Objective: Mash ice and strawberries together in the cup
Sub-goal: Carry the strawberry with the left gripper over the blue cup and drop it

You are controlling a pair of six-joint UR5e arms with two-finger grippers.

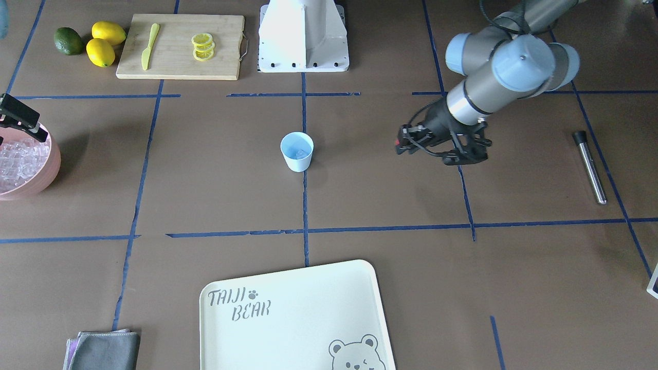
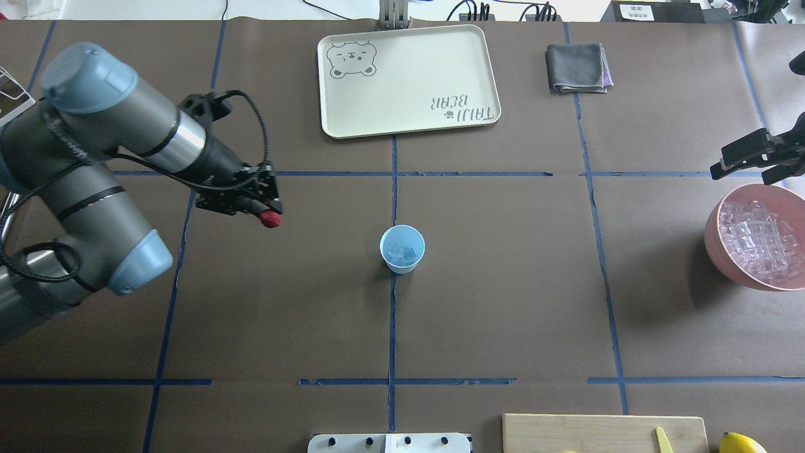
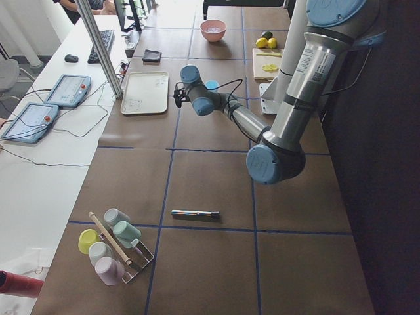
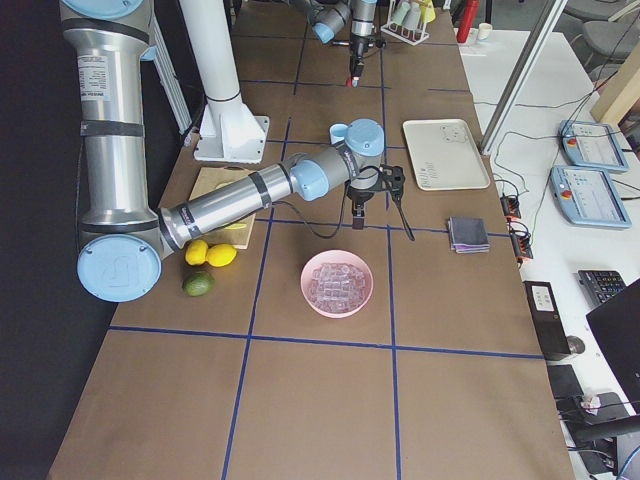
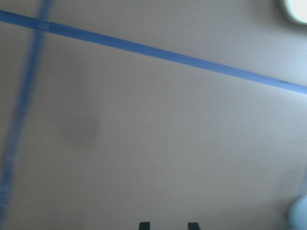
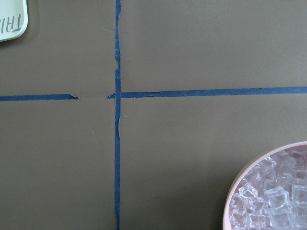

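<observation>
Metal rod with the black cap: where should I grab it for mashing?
I'd take the metal rod on its bare steel shaft near the middle, coming straight down with fingers across its length; it lies flat on the table, too low for a side approach.

cup point(image 1: 297, 162) pale blue; strawberry point(image 2: 272, 218) red; bowl point(image 1: 46, 174) pink; tray point(image 1: 308, 308) cream, bear print; table point(image 1: 216, 169) brown

The brown table point(image 2: 503, 283) bears cup point(image 2: 402, 268), tray point(image 2: 409, 82), bowl point(image 2: 711, 239), board point(image 2: 597, 434), cloth point(image 2: 577, 68).
</observation>
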